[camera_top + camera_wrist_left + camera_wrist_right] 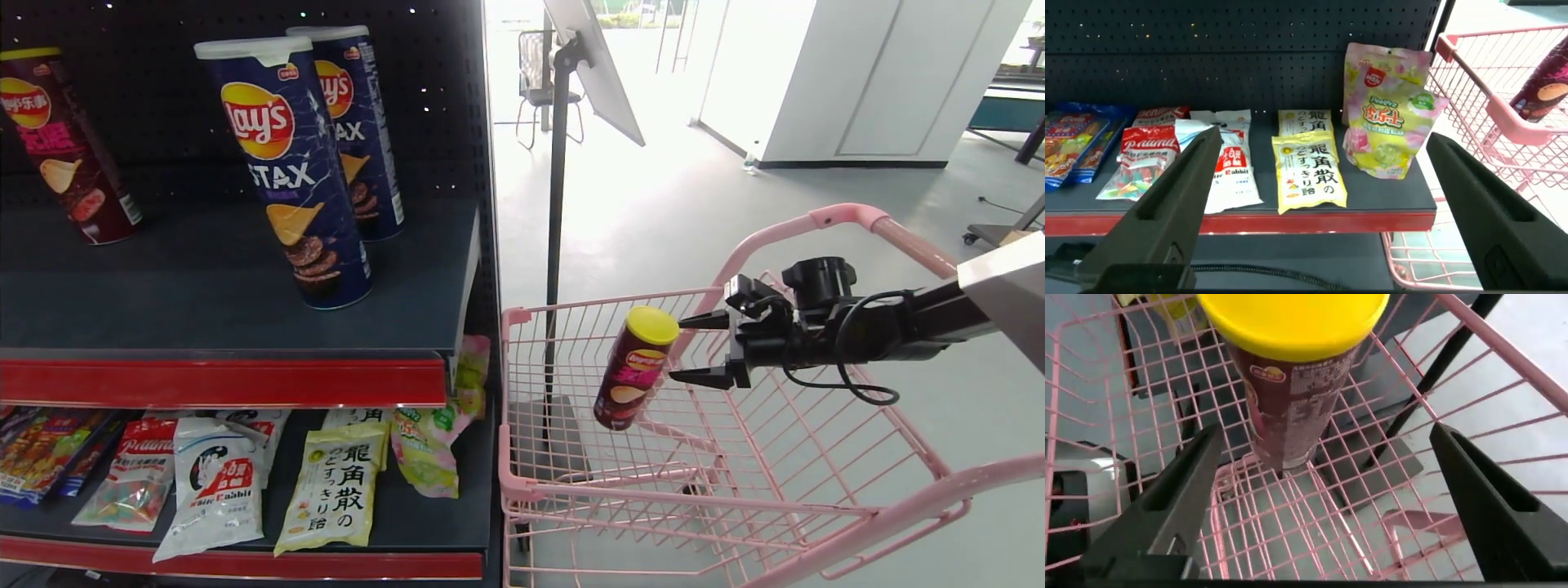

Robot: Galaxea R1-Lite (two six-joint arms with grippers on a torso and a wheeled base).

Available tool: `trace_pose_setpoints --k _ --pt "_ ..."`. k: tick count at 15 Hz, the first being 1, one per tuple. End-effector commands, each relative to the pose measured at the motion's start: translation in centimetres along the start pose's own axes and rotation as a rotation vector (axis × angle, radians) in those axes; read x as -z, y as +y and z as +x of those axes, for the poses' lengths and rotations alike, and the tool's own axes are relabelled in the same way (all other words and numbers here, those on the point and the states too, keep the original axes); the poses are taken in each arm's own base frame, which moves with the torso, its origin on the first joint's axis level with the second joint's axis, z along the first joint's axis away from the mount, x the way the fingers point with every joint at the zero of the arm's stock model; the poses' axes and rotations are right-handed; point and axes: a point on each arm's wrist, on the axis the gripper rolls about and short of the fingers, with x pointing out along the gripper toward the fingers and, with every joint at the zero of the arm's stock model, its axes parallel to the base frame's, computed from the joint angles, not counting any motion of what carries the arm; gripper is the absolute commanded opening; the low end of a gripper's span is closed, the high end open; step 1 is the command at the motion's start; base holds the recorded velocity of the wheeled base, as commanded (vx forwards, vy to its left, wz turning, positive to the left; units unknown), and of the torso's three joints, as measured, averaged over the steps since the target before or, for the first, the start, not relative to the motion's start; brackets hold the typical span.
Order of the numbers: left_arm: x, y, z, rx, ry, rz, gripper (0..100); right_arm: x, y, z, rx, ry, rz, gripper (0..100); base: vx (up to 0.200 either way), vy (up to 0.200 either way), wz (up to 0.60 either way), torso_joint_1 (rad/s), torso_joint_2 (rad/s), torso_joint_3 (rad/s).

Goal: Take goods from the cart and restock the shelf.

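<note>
The can (635, 369), maroon with a yellow lid, stands tilted on the wire floor of the pink cart (841, 216), right of centre in the head view, its lid leaning toward the right. The right gripper (679, 349) is level with the lid, just to the can's right. Its fingers are spread wide and hold nothing. In the right wrist view the can (1290, 392) lies between and ahead of them.

The shelf (204, 310) fills the left half of the frame. Two blue cans (294, 171) stand upright on its upper board, and a second can (69, 147), maroon, is at upper left. Snack bags (331, 490) lie on the lower board. The left gripper (1324, 137) faces these bags, its fingers wide apart and empty.
</note>
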Motion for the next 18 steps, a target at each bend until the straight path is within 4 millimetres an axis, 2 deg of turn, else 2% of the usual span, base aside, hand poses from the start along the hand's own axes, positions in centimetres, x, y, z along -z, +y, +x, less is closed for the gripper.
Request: trace_pose_setpoints --k 1,5,6,9,11,12,14,15,18 --pt "0.0 0.0 0.0 -0.001 0.001 0.0 100 0.5 -0.1 2.1 -0.033 -0.003 0.011 100 0.0 0.0 0.0 0.0 0.0 0.0" --pt "0.0 0.0 0.0 0.001 0.001 0.0 100 -1.1 0.9 5.5 -0.103 -0.024 0.032 100 0.0 0.0 0.0 0.0 0.0 0.0" --pt "0.0 0.0 0.0 -0.001 0.001 0.0 100 -1.8 1.4 6.4 -0.125 -0.03 0.034 0 0.0 0.0 0.0 0.0 0.0 0.0" --pt "0.0 0.0 0.0 -0.001 0.001 0.0 100 -2.6 2.8 8.0 -0.175 -0.03 0.035 0 0.0 0.0 0.0 0.0 0.0 0.0" --pt "0.0 0.0 0.0 -0.001 0.001 -0.002 100 -3.1 3.2 8.2 -0.191 -0.029 0.035 0 0.0 0.0 0.0 0.0 0.0 0.0" --pt "0.0 0.0 0.0 -0.001 0.001 0.0 100 -3.6 3.3 8.2 -0.189 -0.033 0.025 0 0.0 0.0 0.0 0.0 0.0 0.0" --pt "0.0 0.0 0.0 -0.001 0.001 0.0 100 -5.6 3.1 6.9 -0.165 -0.058 -0.006 0 0.0 0.0 0.0 0.0 0.0 0.0" --pt "0.0 0.0 0.0 -0.001 0.001 0.0 100 -7.5 2.8 5.0 -0.129 -0.079 -0.032 0 0.0 0.0 0.0 0.0 0.0 0.0" --pt "0.0 0.0 0.0 -0.001 0.001 0.0 100 -11.1 3.0 -1.7 -0.014 -0.112 -0.033 0 0.0 0.0 0.0 0.0 0.0 0.0"
